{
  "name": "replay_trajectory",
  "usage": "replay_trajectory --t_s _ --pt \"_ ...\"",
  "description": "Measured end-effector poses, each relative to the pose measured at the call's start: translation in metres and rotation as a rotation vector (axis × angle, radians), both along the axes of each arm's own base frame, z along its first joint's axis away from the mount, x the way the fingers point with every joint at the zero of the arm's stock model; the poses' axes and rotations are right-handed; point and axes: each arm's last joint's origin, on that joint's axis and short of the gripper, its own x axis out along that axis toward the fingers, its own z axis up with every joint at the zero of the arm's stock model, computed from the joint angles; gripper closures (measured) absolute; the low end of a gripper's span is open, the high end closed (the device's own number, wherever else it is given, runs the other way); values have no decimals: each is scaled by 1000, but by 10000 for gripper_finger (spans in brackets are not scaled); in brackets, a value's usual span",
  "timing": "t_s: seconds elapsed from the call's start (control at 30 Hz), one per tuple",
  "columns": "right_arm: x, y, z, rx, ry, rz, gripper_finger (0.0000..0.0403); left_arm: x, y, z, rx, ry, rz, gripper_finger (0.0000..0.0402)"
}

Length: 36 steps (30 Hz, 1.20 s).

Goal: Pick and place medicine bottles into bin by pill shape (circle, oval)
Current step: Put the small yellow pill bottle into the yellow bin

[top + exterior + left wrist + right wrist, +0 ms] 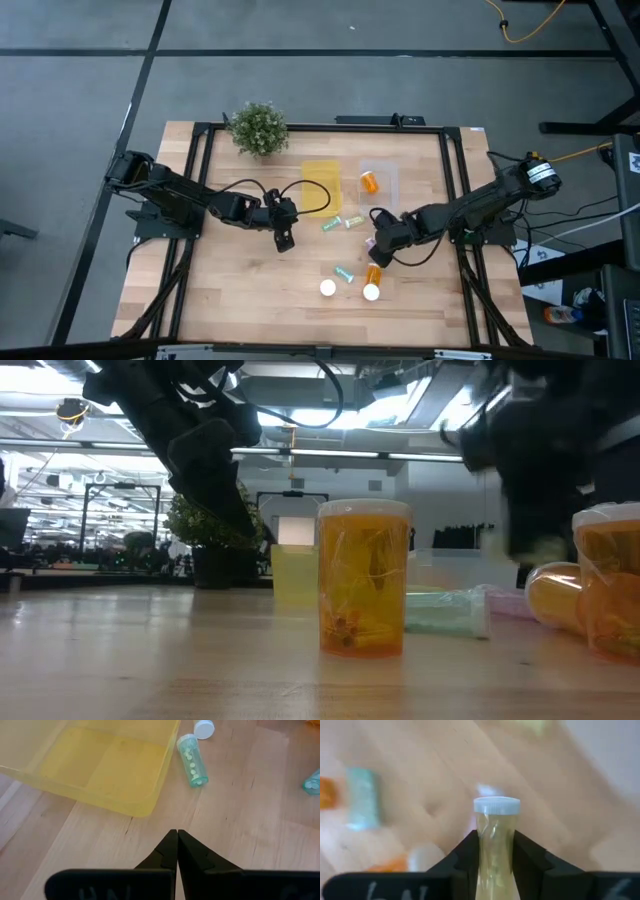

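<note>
Overhead, right claw (378, 243) clamped around half-hidden cream vial (496, 845); left claw (177, 840) closed, empty.

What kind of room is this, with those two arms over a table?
Probably a robotics lab or workshop. Two arms are bolted to a wooden table on a black frame, cables trail over a grey floor, and long ceiling lights and equipment fill the open hall behind.

text: none legible | labels: none | brands: none | numbers: none | signs: none
</note>
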Motion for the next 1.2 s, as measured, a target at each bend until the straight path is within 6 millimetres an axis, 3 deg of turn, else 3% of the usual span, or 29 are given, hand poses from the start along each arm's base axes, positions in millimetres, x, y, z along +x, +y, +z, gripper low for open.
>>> replay_trajectory --t_s 0.17,0.33,0.6,0.77,1.2 --pt "28 -5 28 -192 -221 151 309 0 0 0 0 0 0 398" --pt "54 -23 41 -278 -439 203 309 0 0 0 0 -1 0 398" --pt "82 -67 24 -379 -478 133 309 0 0 0 0 -2 0 398" --pt "90 -88 17 -345 -504 78 304 0 0 0 -1 -3 0 398" --pt "93 -96 4 -317 -475 26 244 0 0 0 -2 -3 0 398"
